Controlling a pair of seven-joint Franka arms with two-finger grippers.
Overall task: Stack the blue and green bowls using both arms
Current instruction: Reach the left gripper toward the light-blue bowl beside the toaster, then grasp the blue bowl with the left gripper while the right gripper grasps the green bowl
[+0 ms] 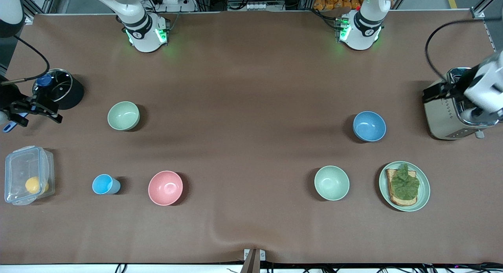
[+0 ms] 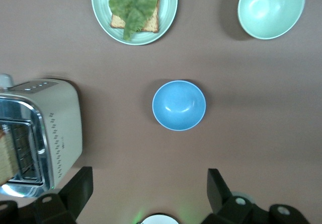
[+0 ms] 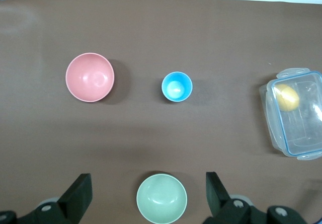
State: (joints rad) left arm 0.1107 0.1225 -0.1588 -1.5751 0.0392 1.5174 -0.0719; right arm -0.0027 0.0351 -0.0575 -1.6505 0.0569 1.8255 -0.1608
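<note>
The blue bowl (image 1: 369, 126) (image 2: 179, 105) sits upright toward the left arm's end of the table, beside the toaster. The sage-green bowl (image 1: 123, 116) (image 3: 161, 199) sits upright toward the right arm's end. High over the toaster hangs my left gripper (image 1: 430, 95) (image 2: 149, 194), open and empty, well apart from the blue bowl. My right gripper (image 1: 43, 108) (image 3: 148, 194) hangs high at the right arm's end of the table by the black pot, open and empty. In the right wrist view the green bowl shows far below, between its fingers.
A black pot (image 1: 59, 88) with a glass lid, a clear box (image 1: 15, 167) holding a yellow thing, a light-blue cup (image 1: 105, 184) and a pink bowl (image 1: 165, 187) stand toward the right arm's end. A pale mint bowl (image 1: 331, 182), a plate (image 1: 424, 194) with toast, and a toaster (image 1: 448, 116) stand toward the left arm's end.
</note>
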